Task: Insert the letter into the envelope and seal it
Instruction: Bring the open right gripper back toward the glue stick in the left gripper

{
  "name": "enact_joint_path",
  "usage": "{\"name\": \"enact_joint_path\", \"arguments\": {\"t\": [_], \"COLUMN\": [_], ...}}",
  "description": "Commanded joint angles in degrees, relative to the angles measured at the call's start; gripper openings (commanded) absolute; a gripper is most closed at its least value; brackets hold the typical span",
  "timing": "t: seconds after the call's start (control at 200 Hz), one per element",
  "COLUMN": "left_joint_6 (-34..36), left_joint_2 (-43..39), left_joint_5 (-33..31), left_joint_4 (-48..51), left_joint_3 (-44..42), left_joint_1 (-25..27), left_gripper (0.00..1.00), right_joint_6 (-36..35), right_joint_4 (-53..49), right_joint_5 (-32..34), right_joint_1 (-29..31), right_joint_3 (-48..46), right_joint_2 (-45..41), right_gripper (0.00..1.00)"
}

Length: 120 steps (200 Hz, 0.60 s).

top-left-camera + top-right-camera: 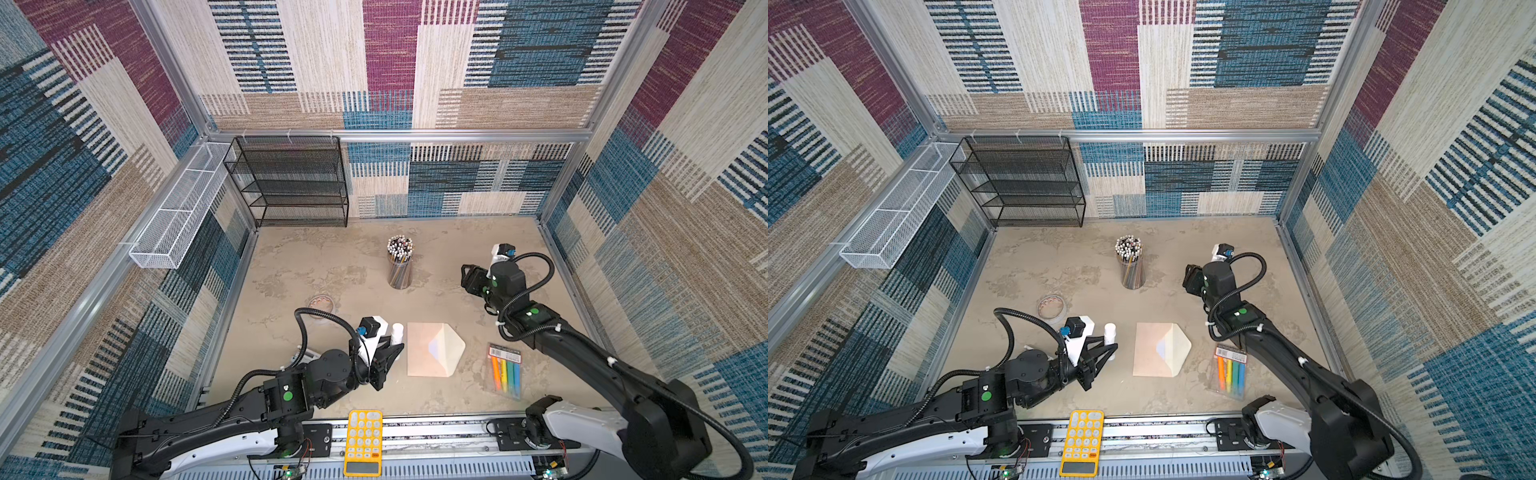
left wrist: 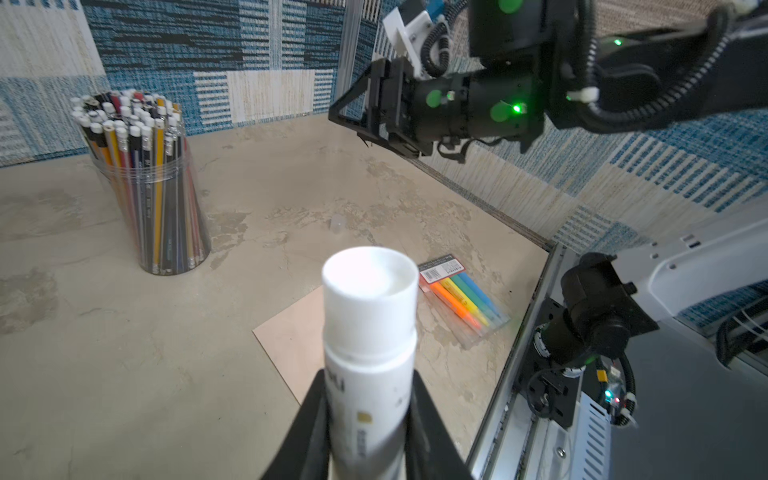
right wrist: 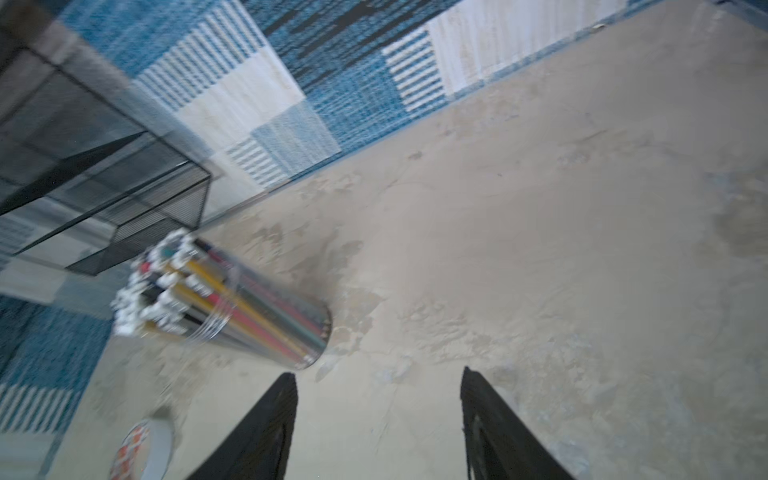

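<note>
The peach-tan envelope lies flat in the front middle of the table. Its cream flap is folded open to the right. The letter shows as a pale patch in the envelope's mouth. Just left of the envelope, my left gripper is shut on a white glue stick. The stick points upward. My right gripper hovers open and empty over bare table at the back right, well away from the envelope.
A clear cup of pencils stands behind the envelope. A tape roll lies left of it and a highlighter pack to the envelope's right. A yellow calculator sits on the front rail. A black mesh shelf fills the back left.
</note>
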<state>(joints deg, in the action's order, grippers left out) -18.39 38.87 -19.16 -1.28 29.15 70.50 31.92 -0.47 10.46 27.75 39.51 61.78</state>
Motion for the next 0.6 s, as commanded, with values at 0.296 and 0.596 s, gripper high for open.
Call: {"name": "enact_joint_path", "arguments": {"t": [0.296, 0.596], "left_joint_6": [-5.5, -10.3], "left_joint_2": [1.3, 8.5], "left_joint_5": [-13.0, -14.6], "left_joint_4": [-14.5, -18.0], "left_joint_3": [-1.3, 2.3], "left_joint_1": [0.0, -0.1], "left_gripper": [0.03, 0.02], "right_joint_6": [-16.9, -25.7], "right_joint_4": [27.2, 41.1], "right_joint_5": [6.6, 14.9], "right_joint_1": [31.5, 43.0], "right_joint_3": [-21.5, -24.3], "right_joint_2": [-19.1, -11.4], "right_gripper": [0.6, 0.6]}}
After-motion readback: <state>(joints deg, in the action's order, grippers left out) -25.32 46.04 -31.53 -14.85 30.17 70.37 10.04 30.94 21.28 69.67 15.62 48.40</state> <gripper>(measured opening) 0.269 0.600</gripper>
